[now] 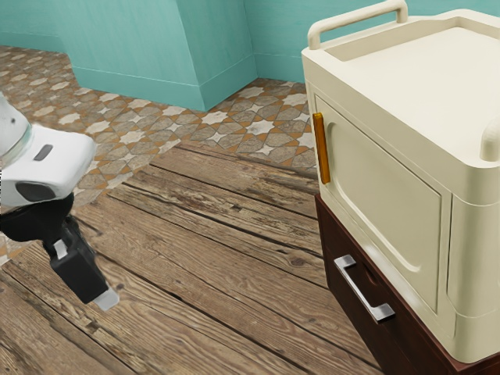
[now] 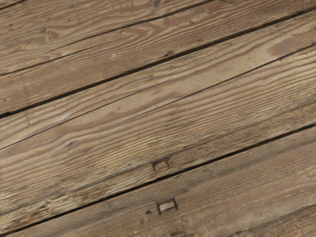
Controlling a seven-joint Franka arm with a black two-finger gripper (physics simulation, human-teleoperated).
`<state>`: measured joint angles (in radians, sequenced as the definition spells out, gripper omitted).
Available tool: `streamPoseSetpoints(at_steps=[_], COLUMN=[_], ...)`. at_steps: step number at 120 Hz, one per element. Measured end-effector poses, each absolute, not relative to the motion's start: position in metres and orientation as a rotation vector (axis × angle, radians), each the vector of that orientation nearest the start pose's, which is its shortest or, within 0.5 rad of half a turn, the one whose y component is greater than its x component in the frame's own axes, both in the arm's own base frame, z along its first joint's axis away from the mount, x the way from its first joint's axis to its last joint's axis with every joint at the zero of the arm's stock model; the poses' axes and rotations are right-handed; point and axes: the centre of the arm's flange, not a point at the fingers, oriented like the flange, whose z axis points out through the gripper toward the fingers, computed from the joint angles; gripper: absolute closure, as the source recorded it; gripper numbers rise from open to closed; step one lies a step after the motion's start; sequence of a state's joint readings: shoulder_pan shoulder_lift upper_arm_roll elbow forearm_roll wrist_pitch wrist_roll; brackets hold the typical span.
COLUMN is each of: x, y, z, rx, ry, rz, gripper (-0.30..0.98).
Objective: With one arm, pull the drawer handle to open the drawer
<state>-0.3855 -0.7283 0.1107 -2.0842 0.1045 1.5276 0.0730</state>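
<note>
Approach stage: the blocky black plastic gripper [image 1: 108, 299], open or shut being indeterminable, is needing travel toward the exterior view's three o'clock, to the silver metal bar handle [image 1: 358, 291].

Silver bar-shaped drawer handle [image 1: 361, 291]: metal-looking, smooth, softly glossy
Dark red-brown boxy drawer unit [image 1: 402, 337]: like stained wood, smooth, faintly shiny
Cream round-cornered cabinet [image 1: 383, 203]: plastic-looking, smooth, low sheen
Slim upright amber bar [image 1: 321, 148]: smooth, glossy
Weathered brown plank surface [image 1: 195, 273]: wood, rough, deeply grained, matt
Black angular gripper [image 1: 108, 299]: plastic-looking, mostly matt
Flat teal wall [image 1: 133, 47]: painted-looking, matt
</note>
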Motion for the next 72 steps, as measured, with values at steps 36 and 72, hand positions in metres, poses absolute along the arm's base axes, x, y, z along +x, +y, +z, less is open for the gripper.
streamPoseSetpoints(at_steps=[36, 72], x=[0.347, 0.378], y=[-0.085, -0.129], z=[0.59, 0.592], rx=[-2.692, -2.21], ry=[1.425, 2.009], rz=[-0.297, -0.372], gripper=[0.0, 0.0])
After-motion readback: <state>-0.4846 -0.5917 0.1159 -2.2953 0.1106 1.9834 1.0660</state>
